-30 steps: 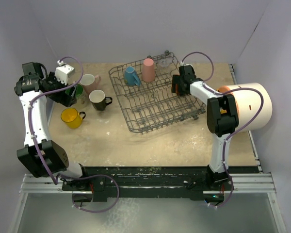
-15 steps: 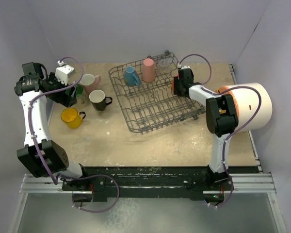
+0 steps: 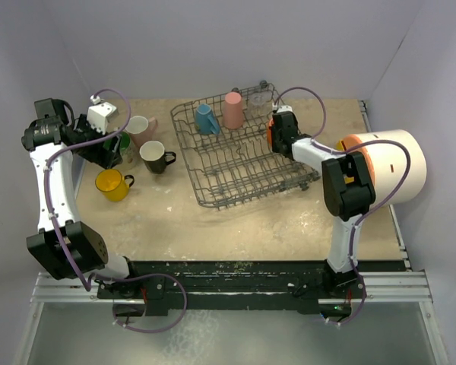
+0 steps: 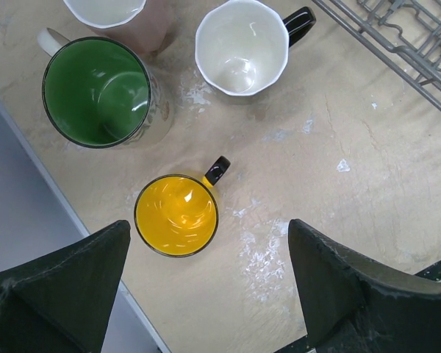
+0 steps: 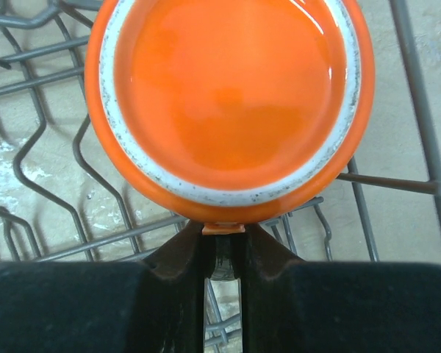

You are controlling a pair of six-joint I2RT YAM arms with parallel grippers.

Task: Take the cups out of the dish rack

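Note:
The dish rack (image 3: 207, 199) sits mid-table, holding a blue mug (image 3: 206, 119), a tall pink tumbler (image 3: 232, 109) and a clear glass (image 3: 258, 97) along its far side. An orange cup (image 5: 231, 95) stands on the rack wires (image 5: 44, 51) at the right, seen from above in the right wrist view. My right gripper (image 5: 223, 239) is shut on its small handle (image 5: 223, 228). In the top view that gripper (image 3: 277, 131) hides most of the cup. My left gripper (image 4: 209, 287) hangs open above the table beside a yellow mug (image 4: 176, 215), a green-inside mug (image 4: 97, 91), a black mug (image 4: 241, 45) and a pale pink mug (image 4: 114, 15).
A big white cylinder (image 3: 387, 167) with an orange end lies at the table's right edge, beside my right arm. White walls close in the back and both sides. The rack's corner (image 4: 404, 37) shows at the upper right of the left wrist view.
My right gripper has slid slightly left along the rack and closed on the orange cup's handle. The left arm has not moved.

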